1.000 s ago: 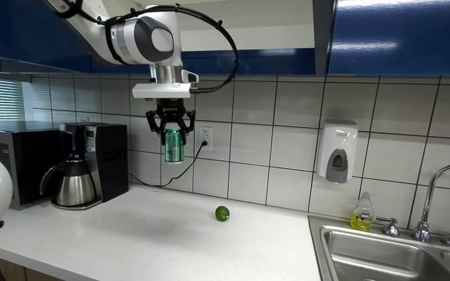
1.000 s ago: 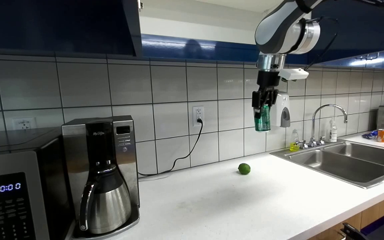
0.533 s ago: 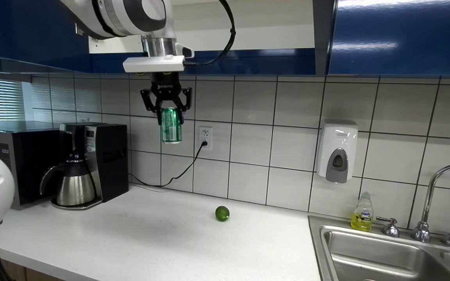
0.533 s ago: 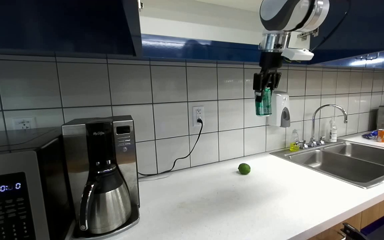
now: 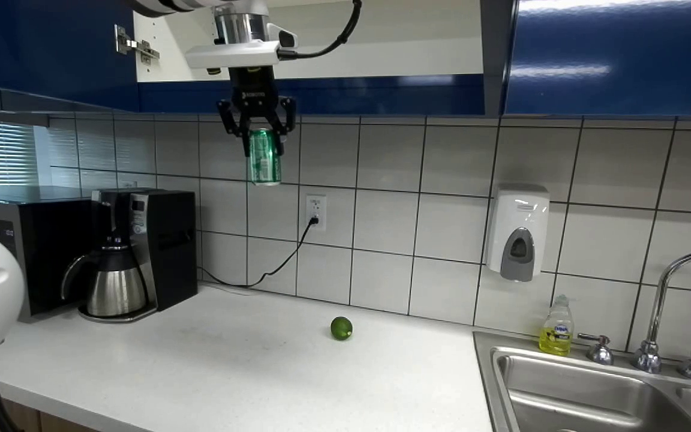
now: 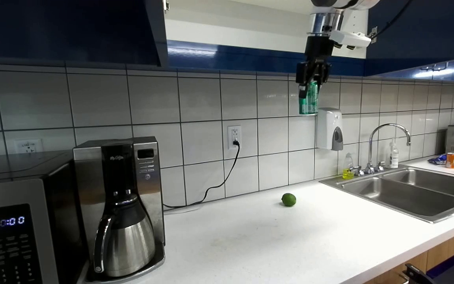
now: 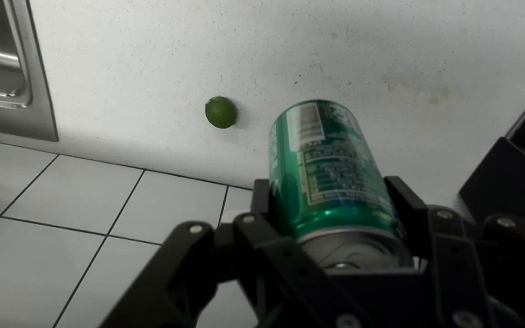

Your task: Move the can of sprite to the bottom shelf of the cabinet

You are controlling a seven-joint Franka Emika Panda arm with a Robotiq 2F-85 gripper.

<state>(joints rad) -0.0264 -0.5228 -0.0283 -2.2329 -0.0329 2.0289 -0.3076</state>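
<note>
Green can (image 7: 324,168) snug in tool (image 5: 263,150)

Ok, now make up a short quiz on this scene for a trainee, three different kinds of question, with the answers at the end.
1. Multiple choice. The pincer is closed on: (a) the soap bottle, (b) the green can, (c) the coffee pot.
2. True or false. The lime rests on the countertop, apart from the green can.
3. Your judgement. Which way should the green can probably travel first to get into the open cabinet?

Key
1. b
2. True
3. Probably up: in both exterior views the green can hangs lower than the blue trim along the bottom of the open cabinet.
</note>
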